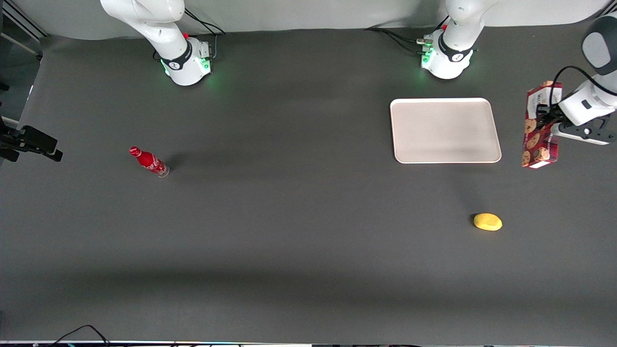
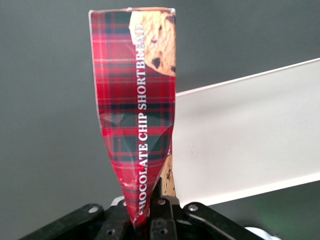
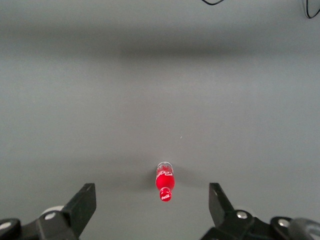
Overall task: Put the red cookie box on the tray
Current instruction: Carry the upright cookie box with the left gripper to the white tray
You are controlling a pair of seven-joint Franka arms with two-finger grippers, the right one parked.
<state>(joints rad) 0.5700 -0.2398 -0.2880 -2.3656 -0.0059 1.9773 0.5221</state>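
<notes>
The red cookie box (image 1: 539, 126), a long slim carton in red tartan printed with brown cookies, hangs in the air beside the tray (image 1: 444, 130), toward the working arm's end of the table. My gripper (image 1: 545, 118) is shut on it near its middle. In the left wrist view the red cookie box (image 2: 136, 115) is squeezed to a crease between the fingers, and my gripper (image 2: 145, 217) grips it near its middle. The pale tray (image 2: 250, 140) lies flat on the dark table with nothing on it.
A yellow lemon-like fruit (image 1: 488, 221) lies nearer the front camera than the tray. A small red soda bottle (image 1: 148, 161) stands toward the parked arm's end of the table, and the right wrist view shows that bottle (image 3: 165, 183) too.
</notes>
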